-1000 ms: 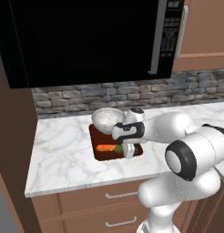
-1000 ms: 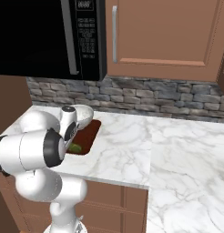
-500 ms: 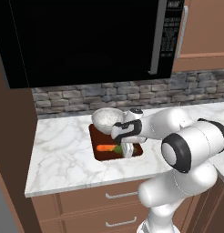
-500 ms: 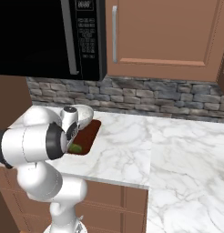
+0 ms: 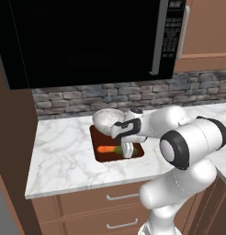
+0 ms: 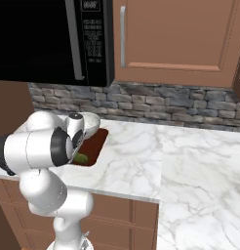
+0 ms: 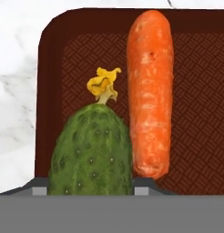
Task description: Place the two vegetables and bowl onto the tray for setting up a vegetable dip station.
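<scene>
The dark reddish-brown tray [image 5: 99, 137] lies on the marble counter, with the speckled bowl [image 5: 107, 119] on its far end. The orange carrot [image 5: 104, 149] lies on the tray's front part. Right beside it is the stubby green cucumber [image 5: 118, 149], low over the tray near its front corner. My gripper [image 5: 127, 151] is shut on the cucumber. In the hand view the cucumber [image 7: 91, 154] fills the gap between my fingertips, and the carrot [image 7: 150, 91] lies alongside it on the tray [image 7: 196, 113]. The right base view shows the cucumber [image 6: 81, 157], tray [image 6: 96, 143] and bowl [image 6: 90, 122].
A black microwave [image 5: 87, 41] hangs above the counter, against a stone backsplash [image 5: 69, 98]. Wooden cabinets [image 6: 175, 39] hang to the right. The marble counter [image 6: 190, 161] stretches wide to the right of the tray; drawers [image 5: 101, 206] run below its front edge.
The arm's elbow has shifted slightly. The hand stays low over the tray's front with the cucumber in its grip. The carrot and bowl have not moved.
</scene>
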